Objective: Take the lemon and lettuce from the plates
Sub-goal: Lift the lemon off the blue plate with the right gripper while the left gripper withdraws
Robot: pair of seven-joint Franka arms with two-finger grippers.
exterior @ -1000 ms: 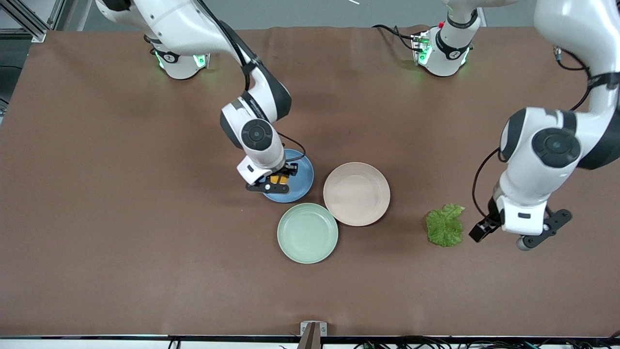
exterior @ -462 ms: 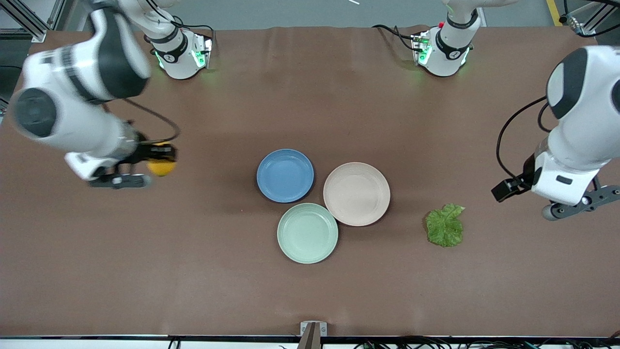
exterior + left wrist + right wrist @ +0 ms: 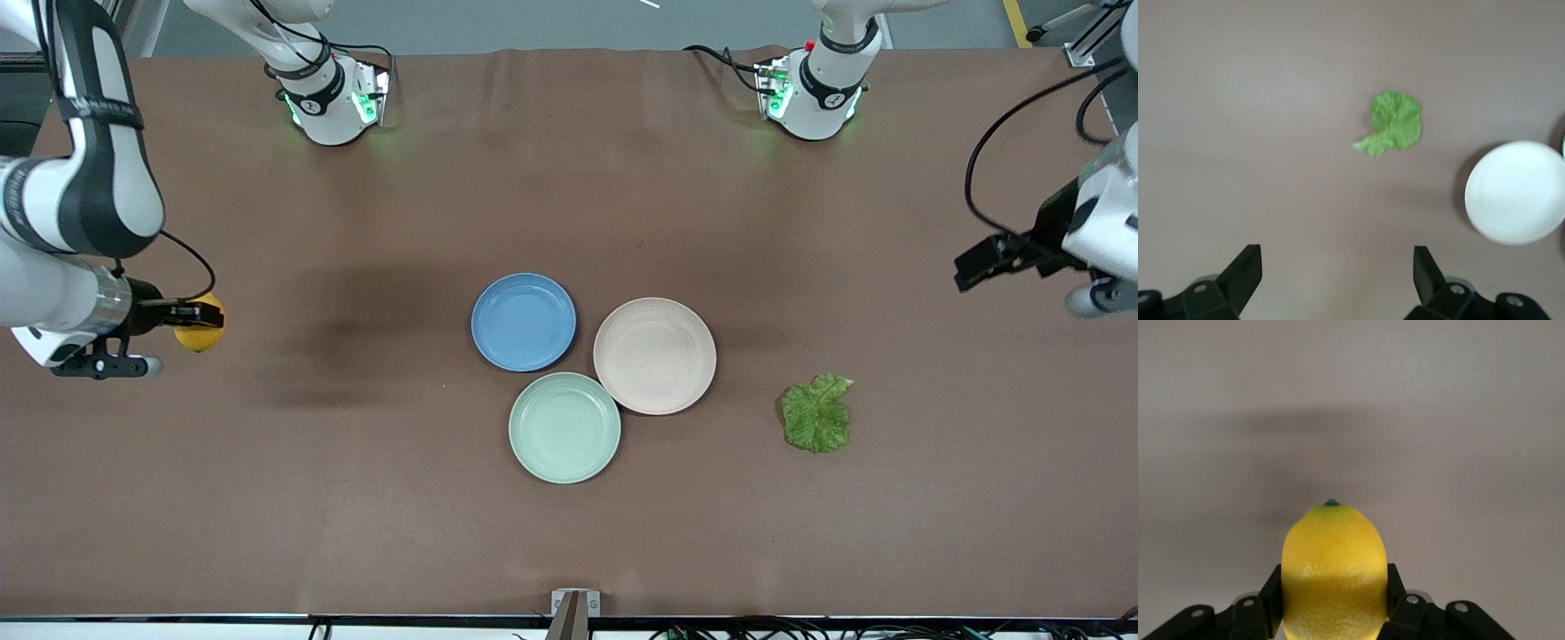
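The right gripper (image 3: pixel 182 313) hung over bare table at the right arm's end, well apart from the plates. Its fingers (image 3: pixel 1269 599) were clamped on the lemon (image 3: pixel 199 336), one on each side (the right wrist view showed the lemon (image 3: pixel 1334 573) wedged between them, its green tip pointing away from the wrist). A shadow lay on the brown table (image 3: pixel 356 498) between the lemon and the plates.

The left gripper (image 3: pixel 996 258) hung over bare table at the left arm's end. Its fingers (image 3: pixel 1245 273) stood wide apart with nothing between them. From the left wrist view, the lettuce (image 3: pixel 1391 123) and the cream plate (image 3: pixel 1515 192) were both visible below.

The lettuce (image 3: pixel 816 414) lay flat on the table, off any plate, toward the left arm's end from the cream plate (image 3: pixel 654 356) and near it.

Three plates sat clustered mid-table, each holding nothing: the blue plate (image 3: pixel 524 322), the cream plate just beside it, and a mint plate (image 3: pixel 564 428) nearest the front camera, its rim touching or nearly touching the cream plate's.
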